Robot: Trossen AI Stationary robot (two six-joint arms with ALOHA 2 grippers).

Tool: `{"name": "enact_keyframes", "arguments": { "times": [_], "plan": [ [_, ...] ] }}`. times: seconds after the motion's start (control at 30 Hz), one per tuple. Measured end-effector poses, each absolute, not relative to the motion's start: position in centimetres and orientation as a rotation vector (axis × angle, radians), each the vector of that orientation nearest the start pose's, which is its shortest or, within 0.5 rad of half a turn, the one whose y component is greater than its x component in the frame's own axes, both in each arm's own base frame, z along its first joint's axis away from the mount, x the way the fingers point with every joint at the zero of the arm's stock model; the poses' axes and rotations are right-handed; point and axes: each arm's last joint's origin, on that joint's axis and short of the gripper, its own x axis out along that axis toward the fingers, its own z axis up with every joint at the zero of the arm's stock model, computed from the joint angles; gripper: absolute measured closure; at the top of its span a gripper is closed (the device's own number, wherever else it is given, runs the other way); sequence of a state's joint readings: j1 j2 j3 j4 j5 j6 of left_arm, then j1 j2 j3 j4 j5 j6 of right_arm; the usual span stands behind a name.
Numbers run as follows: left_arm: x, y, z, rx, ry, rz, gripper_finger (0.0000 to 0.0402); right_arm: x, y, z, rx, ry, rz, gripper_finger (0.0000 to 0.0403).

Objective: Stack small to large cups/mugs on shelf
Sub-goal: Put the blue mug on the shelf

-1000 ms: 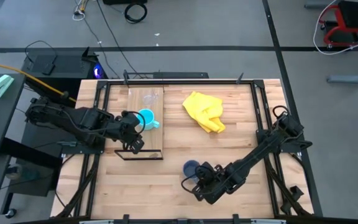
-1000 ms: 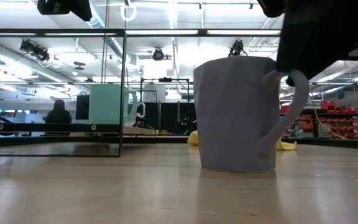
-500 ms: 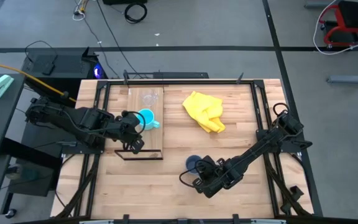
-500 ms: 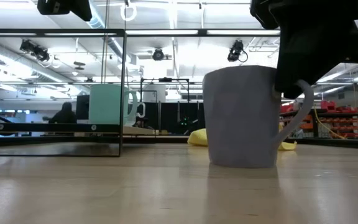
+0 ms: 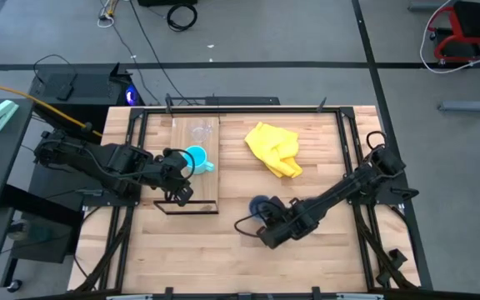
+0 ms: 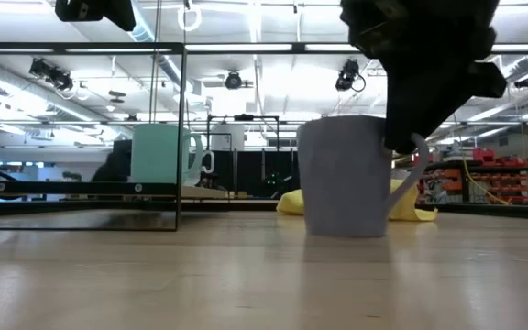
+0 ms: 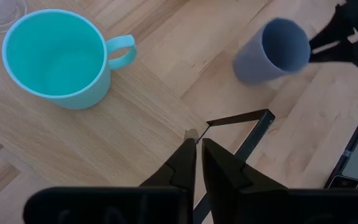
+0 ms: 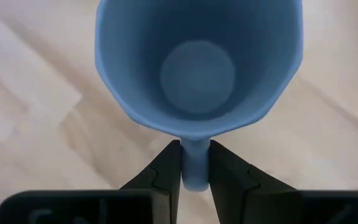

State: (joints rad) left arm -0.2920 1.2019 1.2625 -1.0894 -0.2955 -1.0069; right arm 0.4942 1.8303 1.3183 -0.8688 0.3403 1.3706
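Observation:
The dark blue-grey mug stands upright on the tabletop, near the middle of its near half. My right gripper is shut on its handle. The cyan mug rests by its base on the light-wood shelf board, with the clear glass cup beyond it toward the far edge. My left gripper is shut and empty above the board's near end, beside the black frame. The low view shows the dark mug and the cyan mug. My right gripper pinches the dark mug's handle between its two fingers, one on each flat side. The fingers come from above and the table's right side, slanting down. The mug stays upright with its mouth up, its base at the tabletop.
A crumpled yellow cloth lies on the far half of the table, to the right of the shelf. The shelf's thin black frame stands up at the board's near end. Bare wood lies between the dark mug and the shelf.
My right gripper has gone toward the table's far edge and slightly left, carrying the dark mug by its handle. The mug has stayed upright and now stands nearer the yellow cloth and the shelf.

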Motion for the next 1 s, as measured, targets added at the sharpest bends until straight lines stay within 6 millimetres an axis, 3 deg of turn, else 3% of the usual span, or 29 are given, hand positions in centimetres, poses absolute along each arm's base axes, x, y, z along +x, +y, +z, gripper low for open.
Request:
{"name": "enact_keyframes", "arguments": {
  "times": [0.43,1.0],
  "plan": [
    [20.8,-5.3,34.3,-0.611,0.865,0.492,0.0363,30.3,12.4,22.6,0.599,1.079,-0.741,0.0325],
    [20.8,-5.3,34.3,-0.611,0.866,0.492,0.0364,29.8,12.7,21.9,0.551,1.152,-0.769,0.0321]
  ]
}}
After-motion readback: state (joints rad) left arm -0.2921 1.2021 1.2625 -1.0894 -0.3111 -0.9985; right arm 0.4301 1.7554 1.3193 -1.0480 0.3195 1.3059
